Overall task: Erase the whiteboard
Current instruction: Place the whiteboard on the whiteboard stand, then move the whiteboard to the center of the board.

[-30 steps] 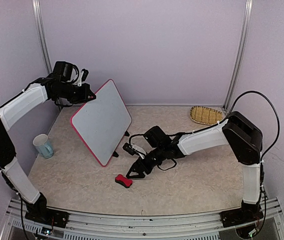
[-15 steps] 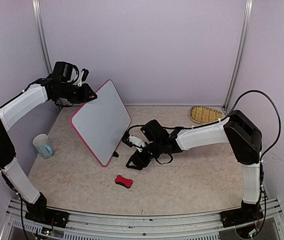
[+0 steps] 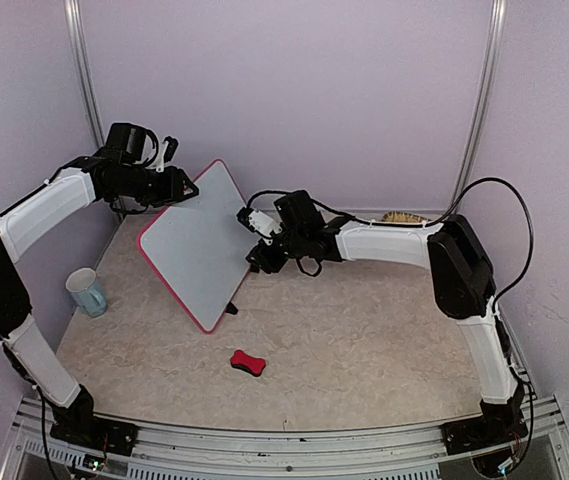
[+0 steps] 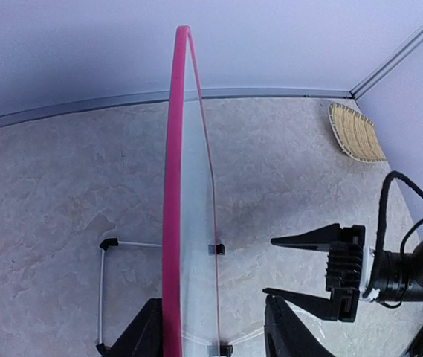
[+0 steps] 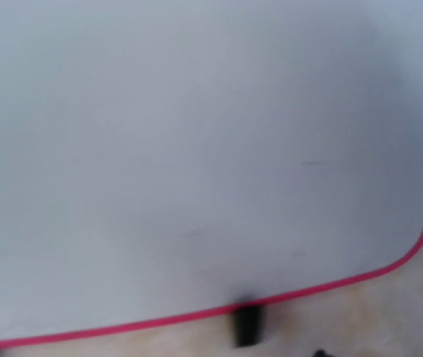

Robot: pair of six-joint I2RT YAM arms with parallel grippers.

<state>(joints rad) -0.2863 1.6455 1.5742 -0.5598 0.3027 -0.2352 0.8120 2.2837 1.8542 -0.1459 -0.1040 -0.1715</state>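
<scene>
The whiteboard point(image 3: 201, 248) with its pink-red frame stands tilted on two black feet at the left of the table, its face nearly blank. My left gripper point(image 3: 186, 189) is at its top edge. In the left wrist view the board point(image 4: 172, 149) is edge-on between my left gripper's point(image 4: 211, 336) spread jaws, the right finger point(image 4: 289, 331) clear of it. My right gripper point(image 3: 257, 256) hovers by the board's right edge, open and empty point(image 4: 270, 266). The right wrist view is filled by the blurred board face point(image 5: 196, 149) and one foot point(image 5: 247, 324).
A small red eraser point(image 3: 248, 362) lies on the table in front of the board. A pale mug point(image 3: 87, 292) stands at the left edge. A woven basket point(image 4: 355, 132) sits in the back right corner. A wire stand point(image 4: 101, 290) props the board from behind.
My right gripper has moved from beside the red eraser up and back to the board's right edge. My left gripper's jaws have spread apart at the board's top edge.
</scene>
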